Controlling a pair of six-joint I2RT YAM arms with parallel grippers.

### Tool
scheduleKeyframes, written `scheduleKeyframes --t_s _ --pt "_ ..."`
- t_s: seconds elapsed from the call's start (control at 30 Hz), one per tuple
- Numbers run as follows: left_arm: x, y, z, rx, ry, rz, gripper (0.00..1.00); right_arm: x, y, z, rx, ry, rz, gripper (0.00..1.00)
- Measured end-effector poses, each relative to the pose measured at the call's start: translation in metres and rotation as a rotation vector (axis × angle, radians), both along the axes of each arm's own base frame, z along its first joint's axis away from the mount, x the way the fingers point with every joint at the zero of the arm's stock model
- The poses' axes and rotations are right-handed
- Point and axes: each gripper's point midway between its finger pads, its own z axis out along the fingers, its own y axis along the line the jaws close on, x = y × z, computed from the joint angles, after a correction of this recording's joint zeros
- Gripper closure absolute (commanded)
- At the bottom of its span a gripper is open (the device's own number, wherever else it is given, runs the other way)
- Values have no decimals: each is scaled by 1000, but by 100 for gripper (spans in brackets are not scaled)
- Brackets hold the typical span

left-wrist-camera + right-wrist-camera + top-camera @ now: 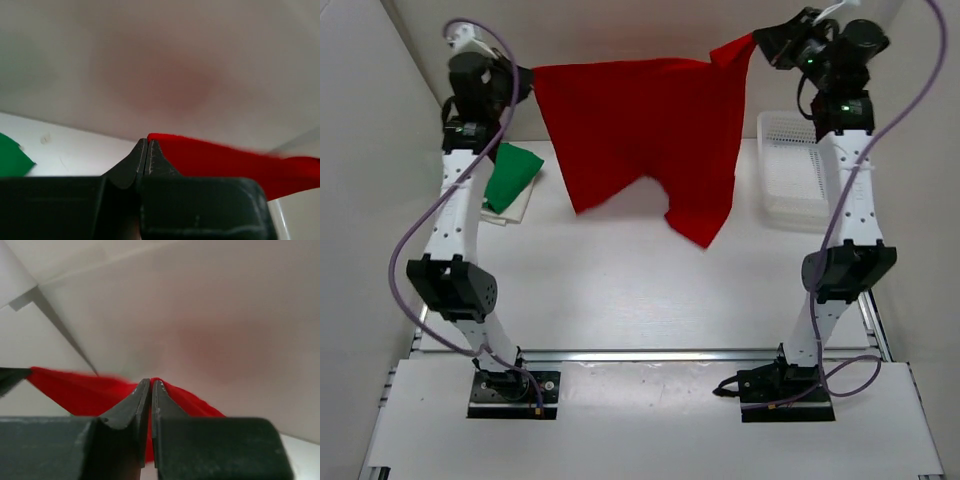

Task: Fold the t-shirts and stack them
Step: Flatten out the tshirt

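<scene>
Left arm (460,215) and right arm (848,200): white links, black joints (455,287), lilac cables (392,268); left gripper (146,143) and right gripper (151,383) matte black.

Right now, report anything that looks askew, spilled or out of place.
The red t-shirt hangs in the air, pinched at its top edge by the left pincer and the right pincer, and its lower edge is uneven, dropping lowest toward the right. The folded green t-shirt lies tilted on the white t-shirt. Nothing spilled.

Hanging shirt (645,125) above table (620,290) centre, stacked shirts (512,175) on table's left, basket (790,175) on right
</scene>
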Motion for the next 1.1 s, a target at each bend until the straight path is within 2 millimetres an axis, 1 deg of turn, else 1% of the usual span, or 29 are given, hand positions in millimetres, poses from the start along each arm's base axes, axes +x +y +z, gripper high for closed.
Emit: scheduleKeyframes --t_s 0.03,0.07,0.1,0.13,0.17,0.2,0.23,0.27,0.3,0.33,0.37,0.4,0.47,0.5,0.53,0.57,0.6,0.63,0.67,0.7,0.73,0.8,0.87,0.93,0.97,1.0,1.03,1.07,1.1 --pt "-8 13 16 -4 -34 24 100 -10 -7 12 -8 -25 -13 100" --pt "-18 23 27 -7 -60 42 100 -20 -12 24 -20 -50 -28 100" --pt "-31 33 34 -11 -77 60 100 -31 -14 34 -30 -74 -40 100" --pt "-45 41 37 -13 -90 74 99 -44 -11 38 -43 -88 -41 100" --pt "-60 47 39 -14 -106 87 99 -59 -5 36 -55 -93 -36 100" --pt "-77 53 35 -14 -113 103 96 -73 4 27 -62 -83 -21 100" --pt "-92 56 28 -15 -118 117 94 -89 12 10 -65 -69 -3 100" --pt "-106 59 18 -14 -136 131 87 -105 21 -8 -66 -53 17 100" --pt "-124 59 2 -13 -138 142 82 -119 29 -38 -66 -16 39 100" --pt "-140 58 -21 -18 -129 149 78 -133 34 -73 -60 28 56 100" --pt "-153 57 -45 -26 -120 153 71 -144 35 -113 -57 85 60 100" --pt "-166 56 -79 -35 -87 153 65 -153 36 -153 -50 157 60 100" --pt "-184 55 -144 -62 -3 159 56 -171 36 -248 -37 323 42 100" --pt "-192 56 -182 -74 57 169 55 -185 35 -298 -37 428 33 98" --pt "-201 58 -223 -86 138 183 48 -204 35 -349 -44 539 21 93" --pt "-211 61 -261 -92 222 198 42 -230 35 -397 -59 654 18 89" --pt "-222 63 -291 -97 296 214 31 -250 36 -427 -74 726 22 75" --pt "-232 65 -314 -100 354 224 26 -271 36 -452 -88 788 25 63" --pt "-241 66 -330 -104 399 234 22 -288 36 -467 -100 831 30 57" --pt "-246 66 -338 -104 422 238 12 -297 35 -473 -109 835 30 50" --pt "-250 64 -341 -101 431 234 1 -300 33 -472 -112 821 24 45" --pt "-249 63 -335 -99 409 230 1 -294 30 -458 -100 759 4 45" --pt "-249 62 -330 -90 389 227 1 -288 26 -439 -82 681 -25 48" --pt "-249 60 -331 -83 391 221 2 -283 20 -426 -71 623 -64 56" --pt "-249 60 -333 -82 399 221 6 -281 16 -422 -64 610 -85 58" --pt "-248 60 -335 -80 407 221 20 -280 14 -421 -62 605 -98 66" --pt "-248 60 -339 -80 419 221 33 -279 12 -421 -62 603 -108 70" --pt "-248 60 -342 -80 431 222 37 -278 10 -424 -64 617 -119 70" --pt "-247 60 -347 -72 448 223 40 -278 9 -431 -75 647 -126 68"
